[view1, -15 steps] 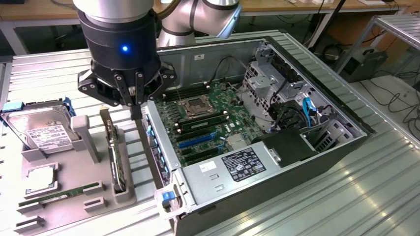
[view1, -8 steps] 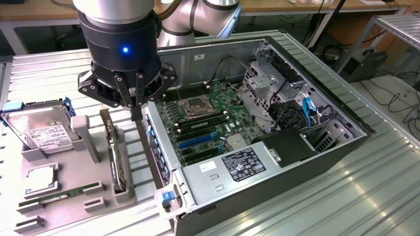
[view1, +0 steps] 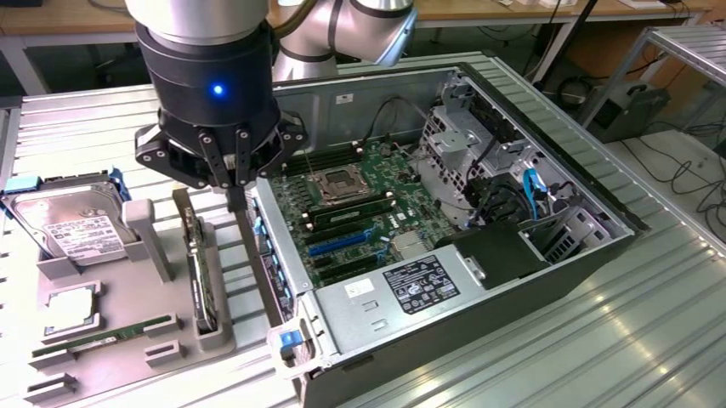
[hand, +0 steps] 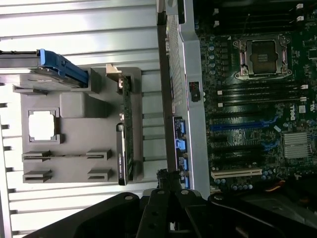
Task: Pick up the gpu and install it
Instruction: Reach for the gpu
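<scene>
The gpu point(view1: 200, 272) is a thin dark card standing on edge in a slot of the grey fixture point(view1: 148, 246), with its metal bracket at the far end. The wrist view has the gpu point(hand: 124, 139) in that same slot. My gripper point(view1: 235, 197) hangs above the narrow gap between the fixture and the rear wall of the open computer case point(view1: 284, 280), just to the exterior view's right of the gpu. Its fingers are shut together with nothing between them. In the wrist view my gripper point(hand: 168, 176) sits over the case wall, apart from the card.
The fixture also holds a silver hard drive point(view1: 74, 225) with blue rails, a CPU point(view1: 70, 308) and a green RAM stick point(view1: 102, 336). Inside the case lies the motherboard point(view1: 352, 229) with blue and black slots point(hand: 237, 126) and an empty CPU socket point(view1: 340, 183). Drive cages point(view1: 465, 161) fill the far side.
</scene>
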